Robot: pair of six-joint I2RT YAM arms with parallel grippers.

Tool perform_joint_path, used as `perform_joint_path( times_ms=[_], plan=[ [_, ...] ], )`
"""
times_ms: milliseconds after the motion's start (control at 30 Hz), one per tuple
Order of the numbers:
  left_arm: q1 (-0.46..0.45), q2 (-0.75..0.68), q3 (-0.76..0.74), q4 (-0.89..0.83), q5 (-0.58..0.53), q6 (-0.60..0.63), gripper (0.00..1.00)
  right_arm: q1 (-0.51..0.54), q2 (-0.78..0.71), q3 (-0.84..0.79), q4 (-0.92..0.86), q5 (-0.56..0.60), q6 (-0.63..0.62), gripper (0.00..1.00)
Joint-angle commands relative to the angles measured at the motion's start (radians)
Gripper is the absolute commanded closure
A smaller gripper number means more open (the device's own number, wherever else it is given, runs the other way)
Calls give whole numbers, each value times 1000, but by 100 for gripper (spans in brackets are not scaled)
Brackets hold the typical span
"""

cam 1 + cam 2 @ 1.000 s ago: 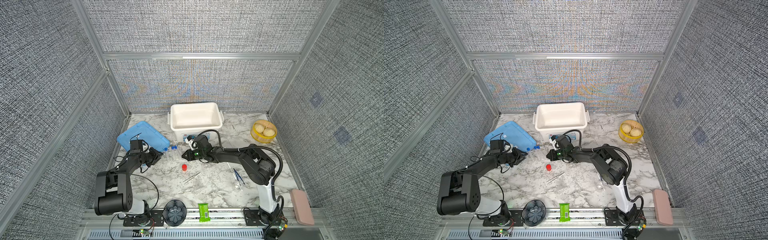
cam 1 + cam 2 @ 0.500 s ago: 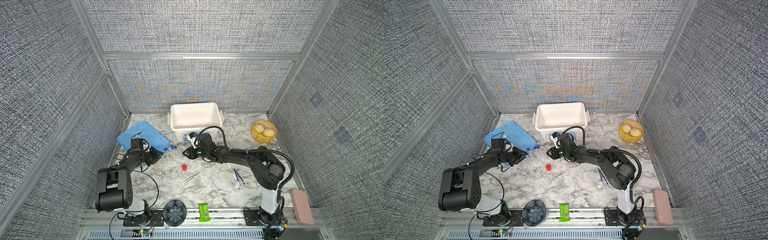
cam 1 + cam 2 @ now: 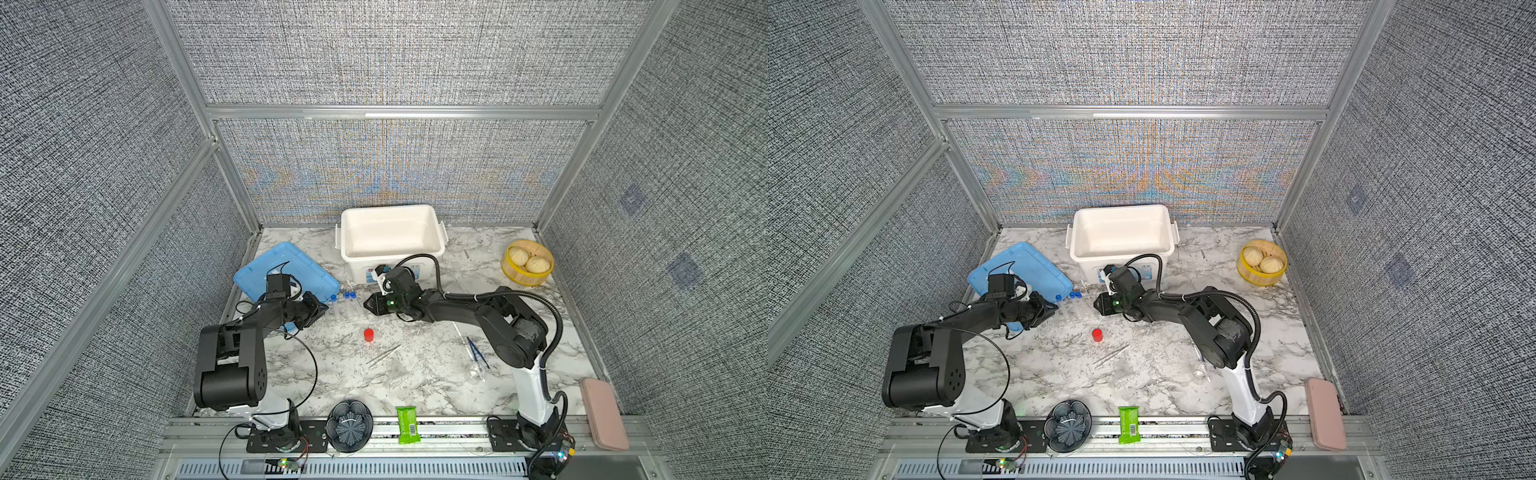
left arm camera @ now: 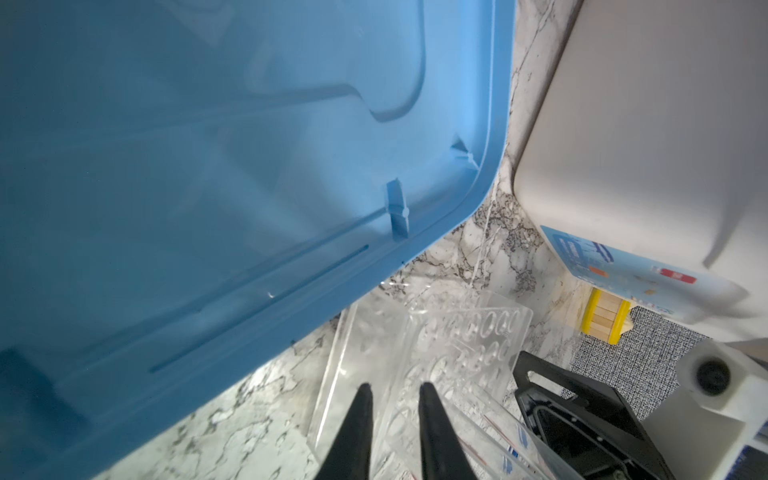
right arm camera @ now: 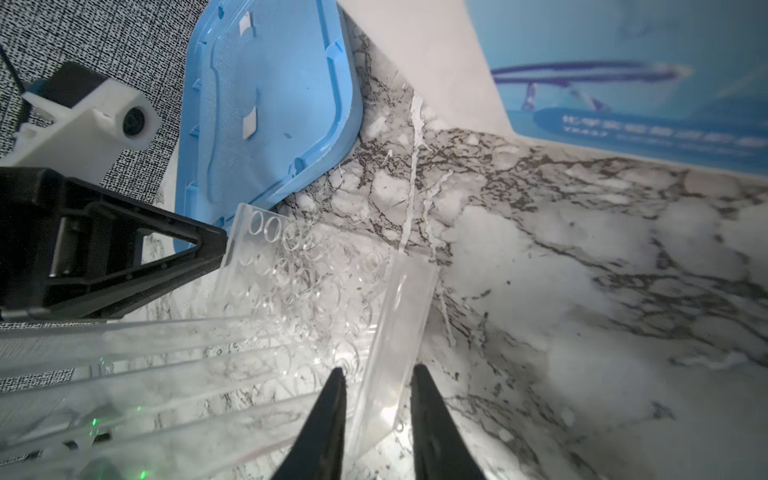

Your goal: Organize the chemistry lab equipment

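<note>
Right wrist view: the end wall of a clear rack (image 5: 291, 266) is seen between the narrowly parted jaws of the right gripper (image 5: 378, 372), and the left gripper (image 4: 394, 388) is set the same way about the rack's opposite end. Through such transparent plastic it cannot be told whether either wall is truly pinched or only straddled.

Trouble would most likely be caused by an uneven lift. Were one end raised ahead of the other, the rack could be tipped and the three blue-capped tubes (image 3: 347, 295) shaken loose. A thin, smooth wall could also be lost from a light pinch, and the corner beside the blue lid (image 3: 286, 270) could be snagged on its rim.

The tubes are carried in the rack, directly between the two grippers and just in front of the white bin (image 3: 357, 266). The red-capped vial (image 3: 368, 335) and silver tweezers (image 3: 383, 355) are found nearer the front of the table, touched by neither gripper.
</note>
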Motion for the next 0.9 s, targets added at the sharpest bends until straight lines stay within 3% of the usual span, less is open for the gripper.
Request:
perform_joint_path(
  times_ms=[0,333,867],
  plan=[
    [-6,12,10,-4,3,26,80,1,12,6,24,24,42,76],
    [-41,35,28,-26,6,50,82,3,-13,-24,8,54,51,86],
    [-100,35,24,-35,15,42,82,14,-149,-201,22,93,91,88]
  ],
)
